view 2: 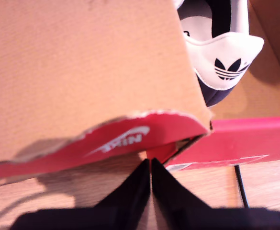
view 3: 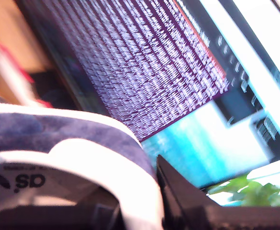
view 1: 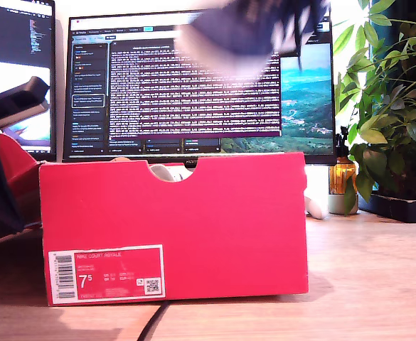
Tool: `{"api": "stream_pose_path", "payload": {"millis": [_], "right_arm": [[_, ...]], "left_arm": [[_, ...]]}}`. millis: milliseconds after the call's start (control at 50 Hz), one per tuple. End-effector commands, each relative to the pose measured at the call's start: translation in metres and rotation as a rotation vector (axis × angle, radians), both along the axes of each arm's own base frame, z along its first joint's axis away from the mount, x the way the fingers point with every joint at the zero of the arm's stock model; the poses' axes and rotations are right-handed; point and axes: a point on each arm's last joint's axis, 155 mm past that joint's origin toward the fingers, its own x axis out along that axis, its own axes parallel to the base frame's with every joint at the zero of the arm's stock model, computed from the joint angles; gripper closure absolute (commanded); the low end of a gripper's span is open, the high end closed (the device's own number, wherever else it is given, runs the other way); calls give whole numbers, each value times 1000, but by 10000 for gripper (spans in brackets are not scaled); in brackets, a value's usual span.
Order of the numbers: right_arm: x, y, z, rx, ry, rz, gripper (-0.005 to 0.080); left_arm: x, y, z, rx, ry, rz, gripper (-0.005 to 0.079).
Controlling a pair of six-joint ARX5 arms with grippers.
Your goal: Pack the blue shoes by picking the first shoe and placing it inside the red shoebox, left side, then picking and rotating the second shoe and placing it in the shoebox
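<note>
With one blue shoe (view 2: pixel 216 57) already lying heel-up inside the red shoebox (view 1: pixel 193 227), step one looks done. My first hand (view 2: pixel 151 165) is empty, tips pinched together, just outside the box wall with the lid flap (view 2: pixel 82 72) right above it. My second hand (view 3: pixel 144 201) is clamped on the second shoe (view 3: pixel 58 139) at its collar, carried high over the box in front of the monitor (view 3: pixel 144 72). Left: rotate it, lower it in beside the first. Only that one shoe visible in the box.
</note>
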Motion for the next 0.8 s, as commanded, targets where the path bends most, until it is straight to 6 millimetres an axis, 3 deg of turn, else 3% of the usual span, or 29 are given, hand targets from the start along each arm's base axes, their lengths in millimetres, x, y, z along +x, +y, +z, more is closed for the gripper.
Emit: {"api": "stream_pose_path", "payload": {"millis": [0, 240, 500, 780], "right_arm": [[9, 13, 10, -60, -62, 25, 764], [21, 41, -5, -244, -119, 82, 764], [23, 73, -48, -370, -66, 160, 764], [17, 91, -98, -454, 43, 227, 764]], "left_arm": [[2, -3, 4, -2, -9, -2, 762], [2, -3, 4, -2, -9, -2, 762], [2, -3, 4, -2, -9, -2, 762], [2, -3, 4, -2, -9, -2, 762]]}}
